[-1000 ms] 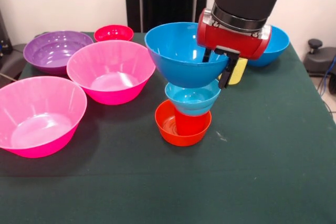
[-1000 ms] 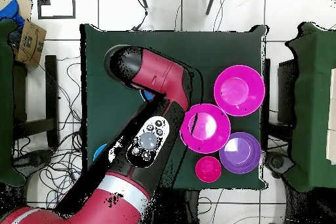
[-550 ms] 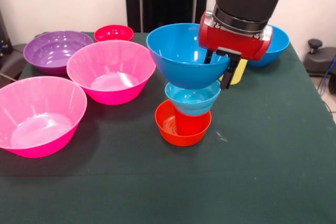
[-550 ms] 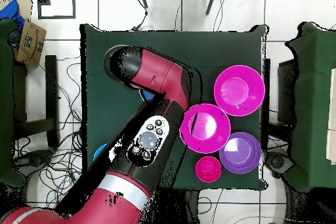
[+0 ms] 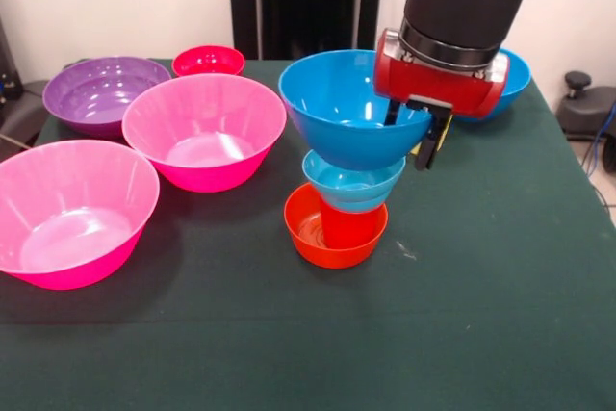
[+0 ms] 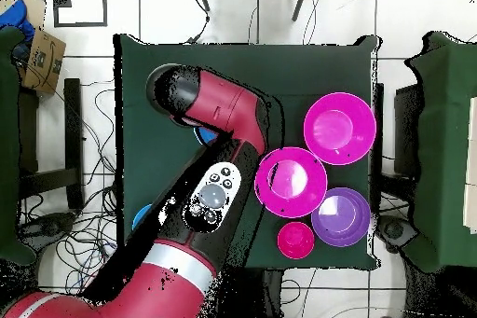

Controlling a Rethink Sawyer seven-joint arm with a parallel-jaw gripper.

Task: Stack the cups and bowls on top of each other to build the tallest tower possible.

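The tower stands mid-table: a small orange bowl (image 5: pixel 310 235) holds an upside-down red cup (image 5: pixel 349 228), and a small light-blue bowl (image 5: pixel 353 183) sits on the cup. A large blue bowl (image 5: pixel 346 113) sits just over the light-blue one, about centred on it; I cannot tell whether it rests there. My gripper (image 5: pixel 408 130) is shut on the blue bowl's right rim, one finger inside and one outside. A sliver of the yellow cup (image 5: pixel 440 129) shows behind the gripper. In the overhead view the arm (image 6: pixel 219 146) hides the tower and gripper.
Two large pink bowls (image 5: pixel 204 127) (image 5: pixel 72 209), a purple bowl (image 5: pixel 101 93) and a small red bowl (image 5: pixel 208 60) fill the left side. Another blue bowl (image 5: pixel 512 74) sits back right. The overhead view shows the pink bowls (image 6: pixel 340 128) (image 6: pixel 292 182), the purple bowl (image 6: pixel 341 216) and the small red bowl (image 6: pixel 296 240).
The gripper has carried the large blue bowl to the right and slightly down, bringing it more squarely over the light-blue bowl. Nothing else moved.
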